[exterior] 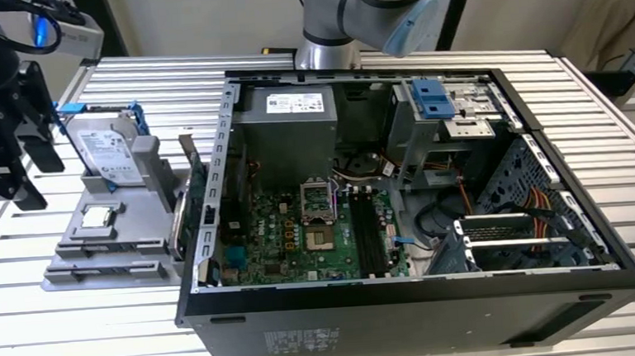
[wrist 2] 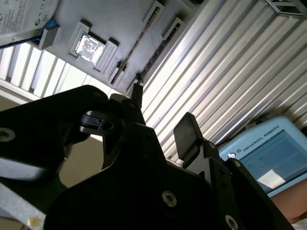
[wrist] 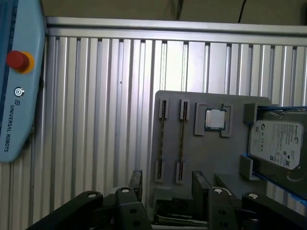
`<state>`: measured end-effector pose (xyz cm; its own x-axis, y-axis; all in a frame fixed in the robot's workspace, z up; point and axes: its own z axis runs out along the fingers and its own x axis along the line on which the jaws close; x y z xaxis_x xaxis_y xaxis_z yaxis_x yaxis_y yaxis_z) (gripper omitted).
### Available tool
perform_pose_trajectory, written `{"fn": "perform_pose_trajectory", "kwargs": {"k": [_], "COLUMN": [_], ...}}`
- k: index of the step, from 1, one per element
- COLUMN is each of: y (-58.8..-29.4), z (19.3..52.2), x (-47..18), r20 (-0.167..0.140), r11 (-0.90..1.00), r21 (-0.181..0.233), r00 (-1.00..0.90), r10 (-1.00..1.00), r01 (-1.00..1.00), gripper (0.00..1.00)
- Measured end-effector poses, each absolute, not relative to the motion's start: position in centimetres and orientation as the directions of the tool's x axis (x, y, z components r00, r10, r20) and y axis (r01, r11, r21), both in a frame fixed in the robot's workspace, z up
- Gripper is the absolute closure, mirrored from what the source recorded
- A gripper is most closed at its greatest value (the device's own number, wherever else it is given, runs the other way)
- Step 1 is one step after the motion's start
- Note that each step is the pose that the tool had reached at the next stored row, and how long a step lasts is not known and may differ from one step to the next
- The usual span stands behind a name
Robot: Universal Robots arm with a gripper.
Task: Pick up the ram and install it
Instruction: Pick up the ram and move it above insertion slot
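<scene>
The robot's two black fingers (wrist: 135, 179) stood well apart with nothing between them. They hung over the ribbed aluminium table (wrist: 96, 120) at the near edge of a flat grey plastic parts holder (wrist: 211, 158). The ram (wrist: 182, 139), a long, narrow circuit-board stick seen edge-on as a thin line, stood in one of the holder's two slot rows, just beyond the fingers and not yet gripped. Whether the neighbouring row held a second stick could not be told. By the look of it the approach for the pick was in hand, with installing not begun. A grip here would call for the open fingers to be squared across the stick's thin upper edge, one on each face, and brought straight down between the end clips. Counted, the holder carried one small square silver processor chip (wrist: 215, 119) and one silver hard drive in a blue bracket (wrist: 276, 143). One open black computer case (exterior: 413, 292) lay beside the holder on the table. Dark memory slots (exterior: 367, 233) ran beside the socket on its green board, too close together to count.
</scene>
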<state>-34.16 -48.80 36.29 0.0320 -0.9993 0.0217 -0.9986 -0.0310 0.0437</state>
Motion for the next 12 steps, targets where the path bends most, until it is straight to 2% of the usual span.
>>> {"fn": "perform_pose_trajectory", "kwargs": {"k": [12], "y": [-48.79], "z": [35.73], "x": [-34.16], "r20": [0.022], "r11": [-0.031], "r21": [0.044], "r00": [0.032], "r10": [-0.999], "r01": [-0.999], "gripper": [0.00]}}
